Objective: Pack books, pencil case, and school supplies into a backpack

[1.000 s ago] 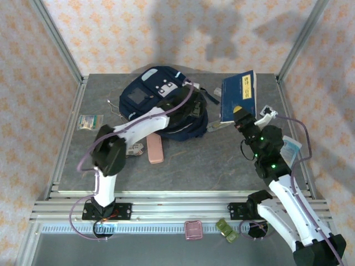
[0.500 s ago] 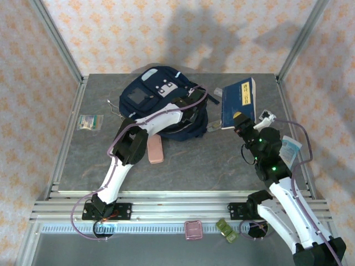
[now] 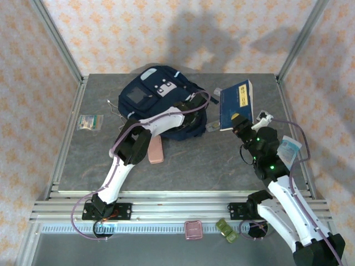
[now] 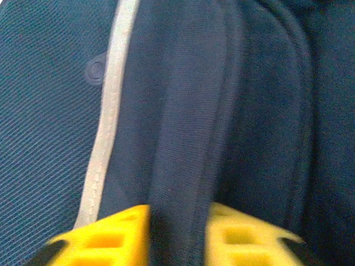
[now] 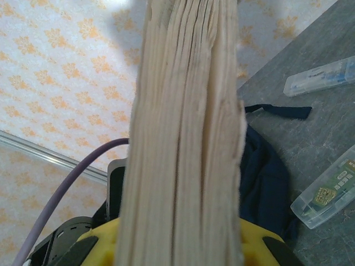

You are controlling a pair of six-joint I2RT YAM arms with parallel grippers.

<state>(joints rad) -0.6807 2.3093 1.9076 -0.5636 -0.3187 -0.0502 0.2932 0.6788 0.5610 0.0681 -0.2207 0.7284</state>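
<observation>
1. Grey and mottled, the table (image 3: 222, 160) carries most of what we see.
2. The navy backpack (image 3: 145, 95) lies at the far middle of the table, with its white-patched front pocket facing up. In the top view the left gripper (image 3: 191, 109) rests on the bag's right side. In the left wrist view its yellow fingers (image 4: 105, 239) stand narrowly apart, and we see a ridge of the blue cloth pinched between them, beside a light grey stripe.
3. The blue book (image 3: 236, 101) is up off the table, just right of the backpack, standing on edge and tilted. The right gripper (image 3: 240, 123) grips it at its lower edge. In the right wrist view we see the cream page edges rising between the yellow fingers, which are clamped against both covers.
4. The pink pencil case (image 3: 156, 149) lies flat on the table just in front of the backpack, close beside the left arm's elbow.
5. Two clear packets (image 5: 323, 192) lie on the table between the backpack and the book, apart from each other.
6. A greenish-white packet (image 3: 90, 122) lies alone near the table's left edge.
</observation>
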